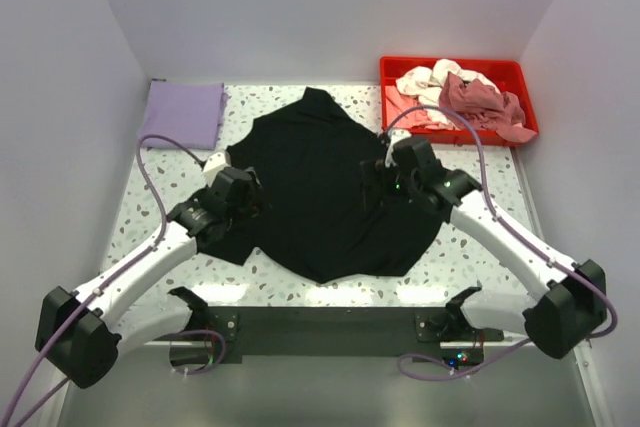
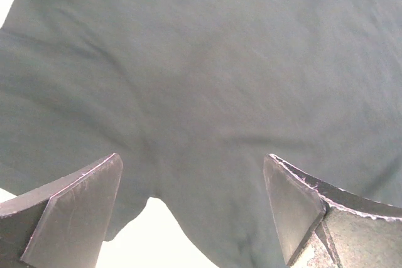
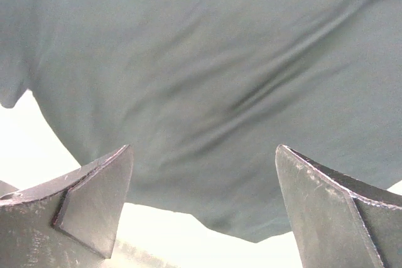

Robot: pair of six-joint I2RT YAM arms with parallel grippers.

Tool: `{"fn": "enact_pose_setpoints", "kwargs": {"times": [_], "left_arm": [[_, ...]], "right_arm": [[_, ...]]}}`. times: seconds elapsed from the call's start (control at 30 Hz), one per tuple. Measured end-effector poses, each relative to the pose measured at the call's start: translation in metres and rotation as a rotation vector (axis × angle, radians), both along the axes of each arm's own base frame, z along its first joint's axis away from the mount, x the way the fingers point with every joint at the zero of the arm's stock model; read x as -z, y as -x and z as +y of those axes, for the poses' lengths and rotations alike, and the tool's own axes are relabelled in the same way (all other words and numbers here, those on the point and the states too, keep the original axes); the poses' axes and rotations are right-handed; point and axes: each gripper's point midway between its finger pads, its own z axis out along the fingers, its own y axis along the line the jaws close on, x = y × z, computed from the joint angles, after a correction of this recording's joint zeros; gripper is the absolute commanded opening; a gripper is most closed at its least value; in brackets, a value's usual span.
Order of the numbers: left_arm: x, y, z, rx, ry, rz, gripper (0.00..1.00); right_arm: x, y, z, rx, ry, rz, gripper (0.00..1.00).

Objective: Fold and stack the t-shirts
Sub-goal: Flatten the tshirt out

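- Left wrist view showed the left gripper (image 2: 193,167) spread wide with nothing between its fingers. Only dark cloth lay below and ahead of it.
- The right gripper (image 3: 204,161) was equally wide and empty, and the cloth's edge showed between its fingers.
- From above, the left gripper sat at the 9 o'clock edge of the black t-shirt (image 1: 310,162) and the right well inside its 3 o'clock edge. Each arm was nearest its own side.
- That shirt lay spread at mid-table, its long axis running from 12 toward about 5 o'clock.
- A side-to-centre fold looked like the next move, the left jaw pair pinching the edge beneath it and the right first moving to the front edge.
- Farther out, the lavender t-shirt (image 1: 182,113) lay folded at 10 o'clock.
- The pale and rose t-shirts (image 1: 455,95) were heaped in the red tray (image 1: 450,63) at 1 o'clock, well apart.
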Motion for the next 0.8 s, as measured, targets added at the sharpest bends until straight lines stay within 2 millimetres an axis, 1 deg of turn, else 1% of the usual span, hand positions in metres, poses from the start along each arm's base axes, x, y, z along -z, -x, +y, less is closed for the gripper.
{"fn": "enact_pose_setpoints", "kwargs": {"times": [0.07, 0.13, 0.2, 0.23, 0.27, 0.37, 0.4, 0.5, 0.57, 0.67, 0.77, 0.8], "left_arm": [[0.002, -0.01, 0.02, -0.074, -0.009, 0.0, 1.0], [0.009, -0.016, 0.038, -0.139, -0.029, 0.015, 1.0], [0.021, -0.017, 0.049, -0.18, -0.064, 0.047, 1.0], [0.027, -0.016, 0.053, -0.193, -0.085, 0.065, 1.0], [0.033, -0.016, 0.056, -0.206, -0.105, 0.084, 1.0], [0.044, -0.011, 0.065, -0.234, -0.146, 0.128, 1.0], [0.046, -0.011, 0.067, -0.242, -0.148, 0.132, 1.0], [0.047, -0.007, 0.073, -0.266, -0.144, 0.128, 1.0], [0.046, -0.004, 0.076, -0.276, -0.138, 0.12, 1.0], [0.043, -0.001, 0.079, -0.293, -0.129, 0.11, 1.0], [0.043, 0.002, 0.083, -0.315, -0.126, 0.106, 1.0], [0.044, 0.005, 0.085, -0.321, -0.127, 0.111, 1.0]], "right_arm": [[0.017, 0.035, 0.015, -0.062, -0.024, 0.05, 0.99], [0.045, 0.07, 0.024, -0.114, -0.006, 0.132, 0.99], [0.073, 0.106, 0.032, -0.176, 0.049, 0.206, 0.99], [0.082, 0.123, 0.036, -0.217, 0.085, 0.229, 0.99], [0.088, 0.139, 0.042, -0.267, 0.111, 0.245, 0.99], [0.092, 0.169, 0.061, -0.4, 0.15, 0.225, 0.97], [0.092, 0.174, 0.066, -0.445, 0.174, 0.204, 0.97], [0.094, 0.178, 0.08, -0.541, 0.242, 0.153, 0.95], [0.101, 0.173, 0.086, -0.581, 0.304, 0.135, 0.92], [0.118, 0.161, 0.088, -0.613, 0.406, 0.117, 0.89], [0.132, 0.154, 0.086, -0.65, 0.485, 0.109, 0.81], [0.135, 0.153, 0.085, -0.66, 0.502, 0.104, 0.74]]}}
